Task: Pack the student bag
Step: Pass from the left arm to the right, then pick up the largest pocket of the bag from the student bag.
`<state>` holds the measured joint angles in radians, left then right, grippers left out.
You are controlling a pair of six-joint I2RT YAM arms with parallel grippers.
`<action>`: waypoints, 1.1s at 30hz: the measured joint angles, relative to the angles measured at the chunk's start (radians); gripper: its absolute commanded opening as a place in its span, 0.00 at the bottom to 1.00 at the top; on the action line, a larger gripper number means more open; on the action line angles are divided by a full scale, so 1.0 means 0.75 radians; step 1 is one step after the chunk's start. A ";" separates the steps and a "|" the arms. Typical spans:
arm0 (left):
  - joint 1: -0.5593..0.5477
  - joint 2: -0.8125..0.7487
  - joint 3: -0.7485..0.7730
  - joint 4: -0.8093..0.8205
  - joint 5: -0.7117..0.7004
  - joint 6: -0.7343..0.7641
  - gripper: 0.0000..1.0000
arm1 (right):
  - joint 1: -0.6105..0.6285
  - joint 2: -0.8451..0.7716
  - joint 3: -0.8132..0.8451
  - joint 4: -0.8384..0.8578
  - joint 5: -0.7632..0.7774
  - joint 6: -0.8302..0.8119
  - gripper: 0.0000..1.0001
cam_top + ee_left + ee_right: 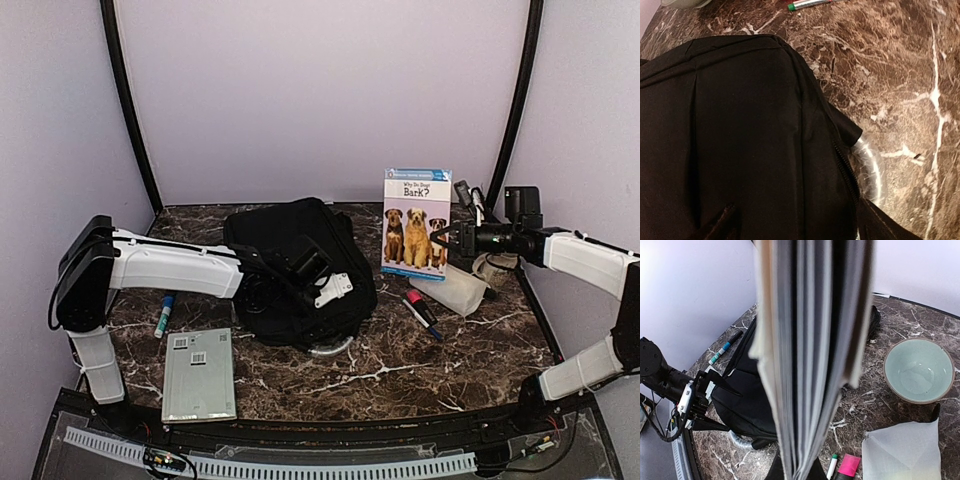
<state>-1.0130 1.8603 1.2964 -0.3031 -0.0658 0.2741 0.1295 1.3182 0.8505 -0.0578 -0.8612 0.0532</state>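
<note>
The student bag (300, 262) lies flat in the middle of the table, black, with a clear looped handle (333, 350) at its near edge. My left gripper (322, 284) hovers just over the bag's near right part, open. In the left wrist view its two dark fingertips (715, 226) stand wide apart over the black fabric (740, 130), nothing between them. My right gripper (450, 238) is shut on a book about dogs (415, 222), held upright to the right of the bag. In the right wrist view the book's page edges (810, 355) hide the middle of the scene.
A grey flat notebook (199, 374) and a teal marker (164, 314) lie at the near left. A translucent pouch (452, 290) and a pink highlighter (420, 312) lie right of the bag. A pale green bowl (917, 370) sits at the far right. Walls close in all round.
</note>
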 measured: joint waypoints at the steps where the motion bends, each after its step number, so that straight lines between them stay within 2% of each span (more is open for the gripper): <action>1: 0.000 0.013 0.011 -0.011 -0.010 0.006 0.72 | 0.000 0.000 0.000 0.005 -0.003 0.000 0.00; 7: 0.000 0.081 0.081 -0.105 -0.045 0.034 0.76 | 0.001 0.000 -0.001 0.014 -0.018 -0.001 0.00; 11: 0.000 0.108 0.106 -0.142 -0.066 0.040 0.73 | 0.000 0.000 0.000 0.015 -0.027 -0.001 0.00; 14: 0.000 0.129 0.116 -0.155 -0.104 0.044 0.57 | 0.000 0.000 -0.001 0.015 -0.034 -0.002 0.00; 17: -0.003 0.141 0.125 -0.158 -0.156 0.056 0.34 | 0.000 0.000 0.000 0.015 -0.042 -0.005 0.00; 20: -0.005 0.142 0.133 -0.158 -0.209 0.069 0.28 | 0.000 0.000 -0.001 0.015 -0.045 -0.006 0.00; 22: -0.007 0.142 0.144 -0.157 -0.241 0.076 0.17 | 0.000 0.000 0.001 0.009 -0.042 -0.018 0.00; 24: -0.009 0.142 0.158 -0.156 -0.283 0.087 0.10 | 0.000 0.000 0.016 -0.035 -0.024 -0.039 0.00; 26: -0.008 0.142 0.173 -0.153 -0.319 0.100 0.00 | -0.002 0.001 0.074 -0.128 -0.001 -0.068 0.00; 33: 0.012 0.052 0.163 -0.034 -0.399 0.192 0.00 | -0.007 0.000 0.471 -0.473 0.062 -0.196 0.00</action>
<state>-1.0042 1.8996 1.4185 -0.3286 -0.3653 0.4179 0.1242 1.3182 1.2037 -0.4126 -0.8146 -0.0937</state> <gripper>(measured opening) 0.032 0.026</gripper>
